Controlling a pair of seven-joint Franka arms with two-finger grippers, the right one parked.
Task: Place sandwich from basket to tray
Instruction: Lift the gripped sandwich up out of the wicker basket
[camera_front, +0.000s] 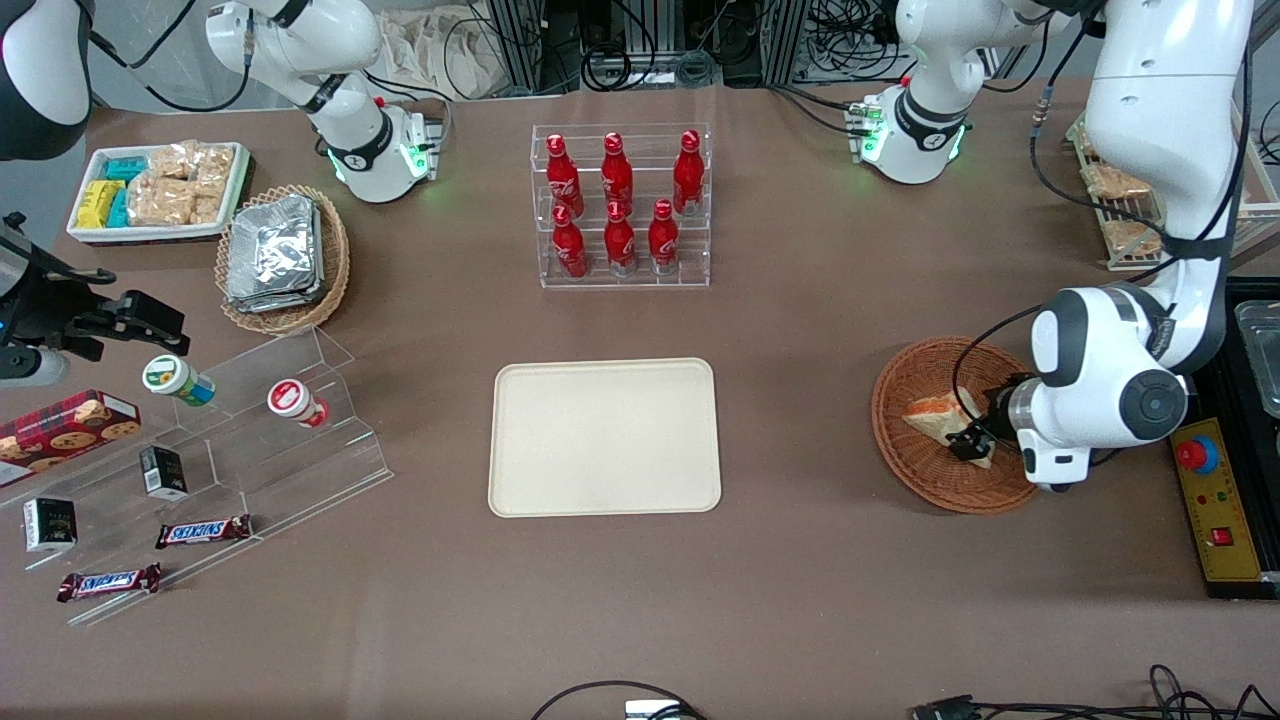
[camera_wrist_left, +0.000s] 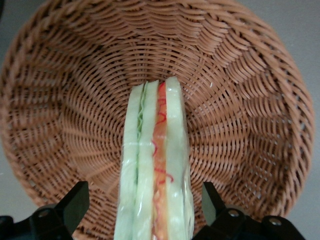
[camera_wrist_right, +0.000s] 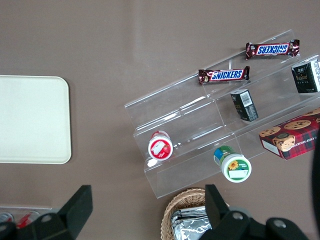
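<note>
The sandwich (camera_front: 938, 415) lies in the reddish-brown wicker basket (camera_front: 900, 440) toward the working arm's end of the table. In the left wrist view the sandwich (camera_wrist_left: 155, 170) stands on edge in the basket (camera_wrist_left: 240, 100), showing pale bread with orange-red and green filling. My gripper (camera_front: 972, 442) is above the basket, open, with one black finger (camera_wrist_left: 75, 202) on each side of the sandwich and a gap between each finger and the bread. The cream-beige tray (camera_front: 604, 437) lies flat at the table's middle and also shows in the right wrist view (camera_wrist_right: 32, 119).
A clear rack of red cola bottles (camera_front: 622, 205) stands farther from the front camera than the tray. Toward the parked arm's end are a tan basket of foil packets (camera_front: 282, 255), a white bin of snack packs (camera_front: 160, 190) and a clear stepped shelf (camera_front: 240, 440) with snacks.
</note>
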